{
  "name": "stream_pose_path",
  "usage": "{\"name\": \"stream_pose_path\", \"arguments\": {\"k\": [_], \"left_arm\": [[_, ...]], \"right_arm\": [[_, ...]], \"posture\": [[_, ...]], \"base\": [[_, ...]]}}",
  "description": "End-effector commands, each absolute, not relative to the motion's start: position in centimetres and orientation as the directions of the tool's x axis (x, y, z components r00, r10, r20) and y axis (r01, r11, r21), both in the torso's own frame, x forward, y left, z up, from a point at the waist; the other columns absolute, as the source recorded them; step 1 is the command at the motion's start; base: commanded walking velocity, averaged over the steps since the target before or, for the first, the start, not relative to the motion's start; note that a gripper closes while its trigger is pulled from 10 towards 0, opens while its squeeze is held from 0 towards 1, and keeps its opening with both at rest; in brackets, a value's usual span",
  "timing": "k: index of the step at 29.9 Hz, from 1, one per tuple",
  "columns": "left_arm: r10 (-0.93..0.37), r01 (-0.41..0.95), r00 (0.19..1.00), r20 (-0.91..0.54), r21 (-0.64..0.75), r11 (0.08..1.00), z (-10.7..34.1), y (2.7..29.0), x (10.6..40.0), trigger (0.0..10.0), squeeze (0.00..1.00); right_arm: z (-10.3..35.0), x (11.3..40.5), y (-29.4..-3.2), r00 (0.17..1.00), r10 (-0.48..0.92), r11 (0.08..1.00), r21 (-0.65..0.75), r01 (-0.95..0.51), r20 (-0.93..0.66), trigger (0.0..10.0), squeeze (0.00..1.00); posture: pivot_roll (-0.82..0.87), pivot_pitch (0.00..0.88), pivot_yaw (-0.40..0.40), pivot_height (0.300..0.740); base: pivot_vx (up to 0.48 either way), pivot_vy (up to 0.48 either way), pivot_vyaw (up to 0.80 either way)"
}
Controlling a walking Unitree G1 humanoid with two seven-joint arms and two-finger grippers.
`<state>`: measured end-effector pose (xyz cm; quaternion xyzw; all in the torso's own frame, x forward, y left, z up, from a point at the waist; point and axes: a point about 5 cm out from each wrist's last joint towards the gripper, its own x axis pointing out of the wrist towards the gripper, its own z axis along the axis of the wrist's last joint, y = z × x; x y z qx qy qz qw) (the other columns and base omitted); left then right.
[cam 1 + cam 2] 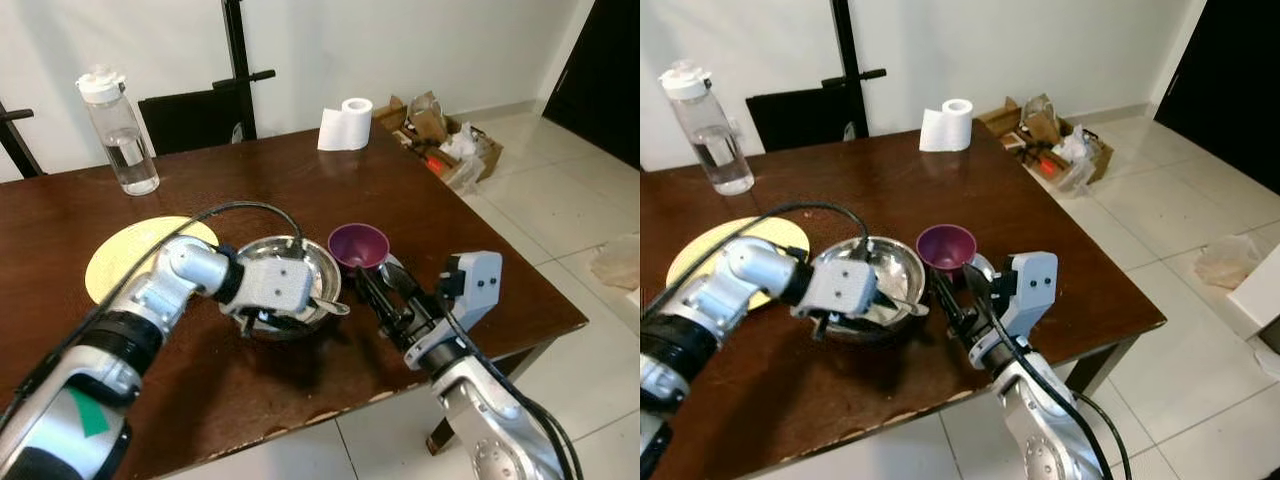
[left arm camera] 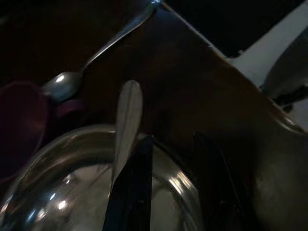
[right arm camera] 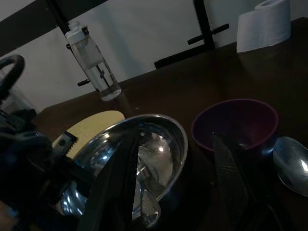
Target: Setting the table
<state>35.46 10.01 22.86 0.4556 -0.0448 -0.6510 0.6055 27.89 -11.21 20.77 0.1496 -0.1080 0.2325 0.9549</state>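
The left gripper (image 1: pixel 283 318) is low over the near rim of the round shiny steel bowl (image 1: pixel 322 262), and its black fingers (image 2: pixel 131 192) stand a little apart, one on the inner side of the rim and one on the outer side; I cannot tell if they press the rim. A flat steel utensil handle (image 2: pixel 128 115) sticks out over this rim, just beside the inner finger. The right gripper (image 1: pixel 378 292) is above the table, its fingers (image 3: pixel 230 168) spread apart and holding nothing, pointing toward the small purple plastic bowl (image 1: pixel 358 245). This purple bowl stands just beside the steel bowl, on its right side. A steel spoon (image 3: pixel 291 164) lies on the table close to the purple bowl. A round pale yellow placemat (image 1: pixel 125 251) lies to the left of the steel bowl, partly under the left arm. Farther back stand a clear plastic water bottle with white cap (image 1: pixel 117 131) and a white paper roll (image 1: pixel 346 125); no writing can be read on them. The surface is a dark brown wooden table (image 1: pixel 270 175) with a worn near edge. The floor is of light tiles, the wall is white, and an open cardboard box with crumpled things (image 1: pixel 446 138) sits on the floor near the far corner of the table.
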Motion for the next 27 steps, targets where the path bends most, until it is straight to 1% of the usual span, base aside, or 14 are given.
{"name": "stream_pose_path", "arguments": {"k": [1, 3, 7, 9, 11, 14, 15, 17, 20, 23, 24, 26, 27], "left_arm": [[-0.807, 0.731, 0.158, -0.569, 0.617, -0.291, 22.8, 10.0, 35.7, 10.0, 0.00], [-0.795, 0.711, 0.175, -0.580, 0.633, -0.306, 22.7, 9.8, 35.8, 10.0, 0.00], [-0.794, 0.690, 0.201, -0.574, 0.659, -0.301, 22.4, 9.5, 36.1, 10.0, 0.00], [-0.814, 0.683, 0.228, -0.535, 0.684, -0.258, 22.5, 9.0, 36.4, 10.0, 0.00], [-0.821, 0.679, 0.236, -0.520, 0.693, -0.244, 22.5, 8.8, 36.5, 10.0, 0.00], [-0.841, 0.663, 0.276, -0.465, 0.726, -0.184, 22.8, 8.1, 36.8, 10.0, 0.00], [-0.850, 0.658, 0.295, -0.436, 0.738, -0.151, 23.0, 7.8, 37.0, 10.0, 0.00], [-0.854, 0.656, 0.299, -0.427, 0.742, -0.141, 23.2, 7.7, 37.1, 10.0, 0.00], [-0.865, 0.658, 0.282, -0.416, 0.740, -0.141, 23.6, 7.7, 37.0, 10.0, 0.00], [-0.879, 0.653, 0.277, -0.389, 0.747, -0.125, 25.1, 8.4, 37.1, 10.0, 0.00], [-0.863, 0.640, 0.309, -0.400, 0.758, -0.123, 25.7, 9.6, 37.4, 10.0, 0.00], [-0.855, 0.636, 0.322, -0.407, 0.762, -0.123, 25.8, 9.9, 37.5, 10.0, 0.00], [-0.830, 0.625, 0.365, -0.422, 0.772, -0.118, 25.9, 10.9, 37.8, 10.0, 0.00]], "right_arm": [[20.8, 27.5, -11.2, 0.869, 0.408, 0.851, 0.229, -0.473, 0.279, 10.0, 0.00], [20.9, 27.5, -11.3, 0.871, 0.405, 0.853, 0.228, -0.470, 0.279, 10.0, 0.00], [20.9, 27.5, -11.4, 0.873, 0.401, 0.855, 0.227, -0.465, 0.279, 10.0, 0.00], [20.9, 27.5, -11.4, 0.873, 0.400, 0.856, 0.227, -0.465, 0.280, 10.0, 0.00], [20.9, 27.5, -11.4, 0.872, 0.400, 0.856, 0.226, -0.466, 0.280, 10.0, 0.00], [21.0, 27.6, -11.3, 0.870, 0.404, 0.854, 0.224, -0.469, 0.281, 10.0, 0.00], [21.0, 27.6, -11.2, 0.869, 0.407, 0.853, 0.223, -0.472, 0.282, 10.0, 0.00], [21.1, 27.6, -11.2, 0.869, 0.407, 0.853, 0.223, -0.472, 0.282, 10.0, 0.00], [21.1, 27.5, -11.3, 0.869, 0.407, 0.854, 0.222, -0.471, 0.282, 10.0, 0.00], [21.1, 27.4, -11.4, 0.871, 0.403, 0.856, 0.221, -0.467, 0.281, 10.0, 0.00], [21.1, 27.4, -11.4, 0.872, 0.402, 0.857, 0.221, -0.465, 0.279, 10.0, 0.00], [21.1, 27.4, -11.4, 0.873, 0.401, 0.857, 0.221, -0.465, 0.279, 10.0, 0.00], [21.1, 27.4, -11.4, 0.872, 0.402, 0.857, 0.221, -0.466, 0.278, 10.0, 0.00]], "posture": [[-0.03, 0.165, 0.121, 0.740], [-0.03, 0.165, 0.121, 0.740], [-0.03, 0.165, 0.121, 0.740], [-0.03, 0.164, 0.117, 0.740], [-0.03, 0.164, 0.117, 0.740], [-0.03, 0.163, 0.113, 0.740], [-0.04, 0.163, 0.112, 0.740], [-0.04, 0.163, 0.112, 0.740], [-0.04, 0.164, 0.112, 0.740], [-0.05, 0.165, 0.112, 0.740], [-0.05, 0.166, 0.111, 0.740], [-0.05, 0.166, 0.111, 0.740], [-0.05, 0.166, 0.111, 0.740]], "base": [[0.000, 0.000, 0.00], [0.000, 0.000, 0.00], [0.000, 0.000, 0.00], [0.000, 0.000, 0.00], [0.000, 0.000, 0.00], [0.000, 0.000, 0.00], [0.000, 0.000, 0.00], [0.000, 0.000, 0.00], [0.000, 0.000, 0.00], [0.000, 0.000, 0.00], [0.000, 0.000, 0.00], [0.000, 0.000, 0.00], [0.000, 0.000, 0.00]]}}
